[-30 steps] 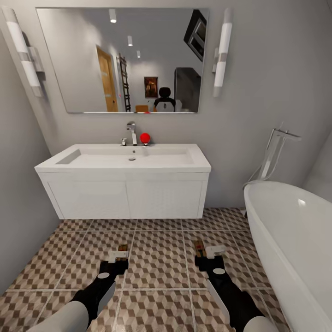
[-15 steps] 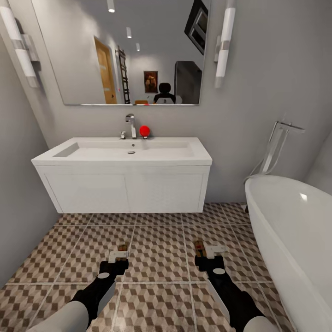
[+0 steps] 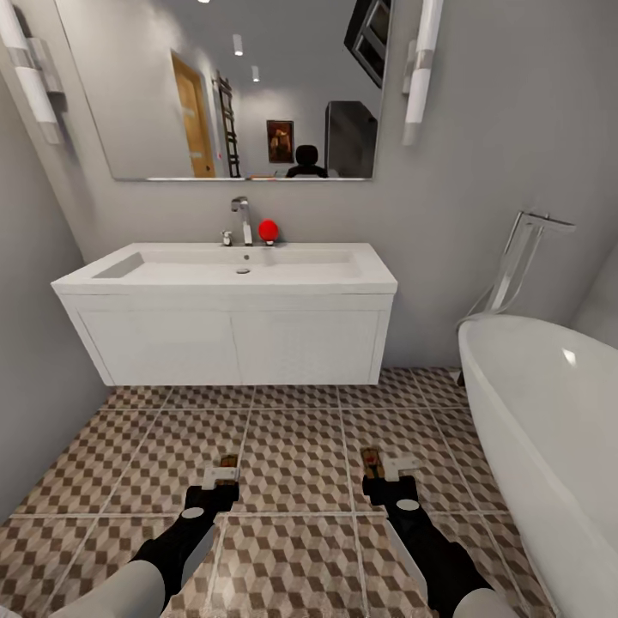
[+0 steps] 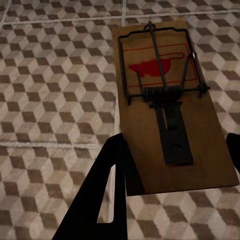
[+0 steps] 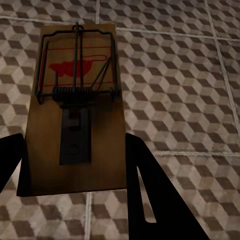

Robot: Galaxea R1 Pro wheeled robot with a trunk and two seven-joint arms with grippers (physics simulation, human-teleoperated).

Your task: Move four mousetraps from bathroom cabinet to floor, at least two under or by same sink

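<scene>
Item 1, left gripper (image 3: 221,477): it is clamping one mousetrap (image 4: 167,102) between its fingers, the board projecting forward of the fingertips, above the bathroom floor (image 3: 296,463) and not yet resting on it.

Item 2, right gripper (image 3: 386,471): it is gripping a second mousetrap (image 5: 75,110) in the same way, the board reaching out ahead of the fingers over the tiles.

Item 3, sink (image 3: 227,279): it is hanging on the wall well ahead of both grippers; the tiles under it are showing no trap.

Progress, as judged: two traps are being carried toward the sink, none is seen set down; the other two are unaccounted for here.

Markings: each board is carrying a red mouse silhouette inside a thin red outline; no legible lettering or brand is showing.
</scene>
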